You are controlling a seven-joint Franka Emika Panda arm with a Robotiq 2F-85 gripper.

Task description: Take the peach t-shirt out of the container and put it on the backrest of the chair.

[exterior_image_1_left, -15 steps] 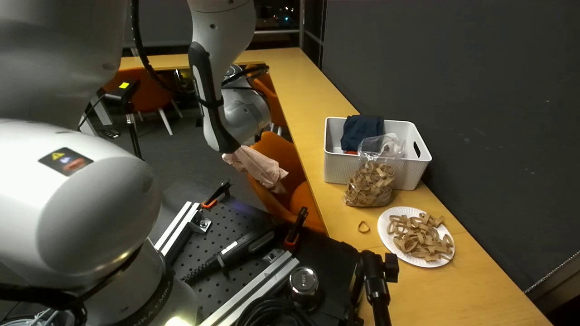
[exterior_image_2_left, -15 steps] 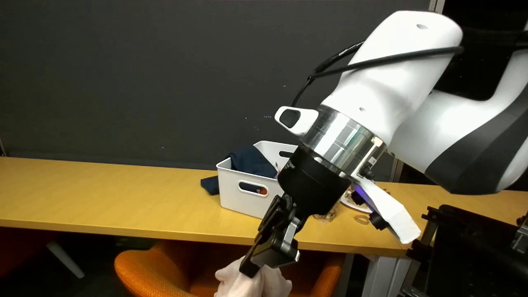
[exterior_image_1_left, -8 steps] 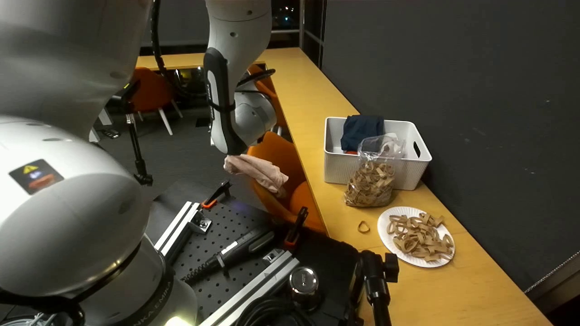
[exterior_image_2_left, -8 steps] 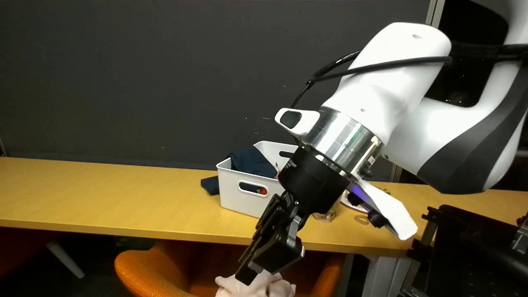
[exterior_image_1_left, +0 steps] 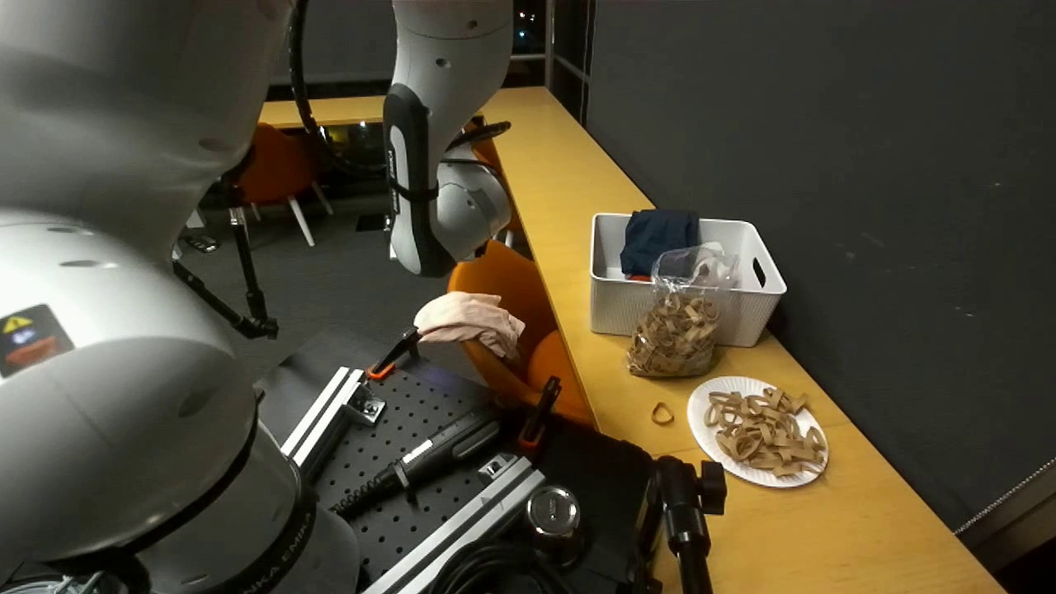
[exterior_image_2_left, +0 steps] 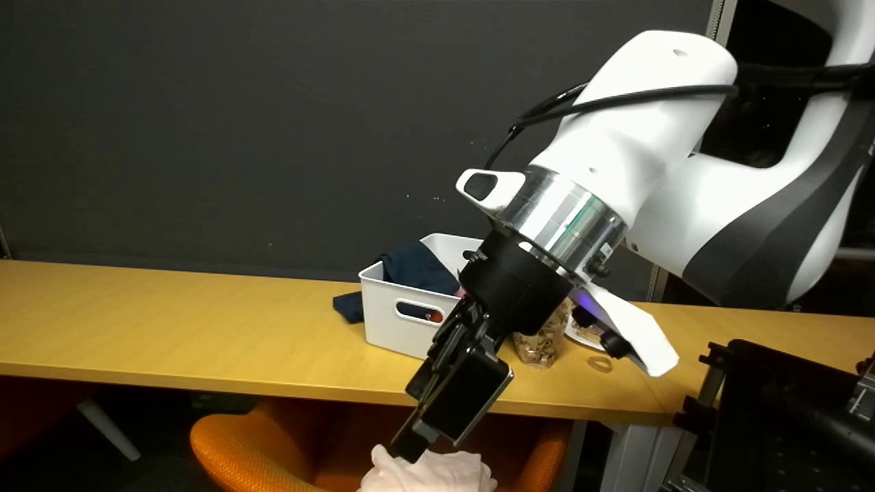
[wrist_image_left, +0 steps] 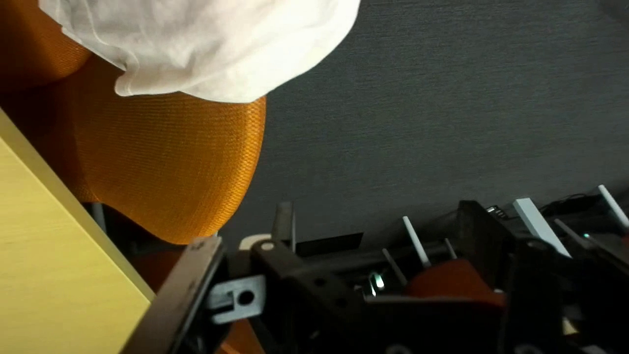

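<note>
In both exterior views the peach t-shirt (exterior_image_1_left: 469, 318) lies crumpled over the backrest of the orange chair (exterior_image_1_left: 505, 272). The wrist view has the pale cloth of the t-shirt (wrist_image_left: 211, 44) at the top, draped over the curved orange chair (wrist_image_left: 172, 162). My gripper (wrist_image_left: 378, 221) stands open there, fingers far apart with only floor and distant chairs showing between them. In an exterior view the gripper (exterior_image_2_left: 413, 437) is just above the t-shirt (exterior_image_2_left: 431, 473), overlapping it in the picture; I cannot tell whether they touch. The white container (exterior_image_1_left: 615, 309) sits on the table, dark blue cloth (exterior_image_1_left: 658, 239) inside.
A bag of tan rubber bands (exterior_image_1_left: 675, 334) stands against the container, and a paper plate (exterior_image_1_left: 718, 445) of bands lies nearby. The wooden table edge (wrist_image_left: 73, 206) runs close beside the chair. Clamps (exterior_image_1_left: 538, 417) stick up from the black mounting board (exterior_image_1_left: 445, 396).
The gripper has opened and let go of the t-shirt. The t-shirt has settled onto the chair's backrest. In an exterior view the arm has shifted to the right.
</note>
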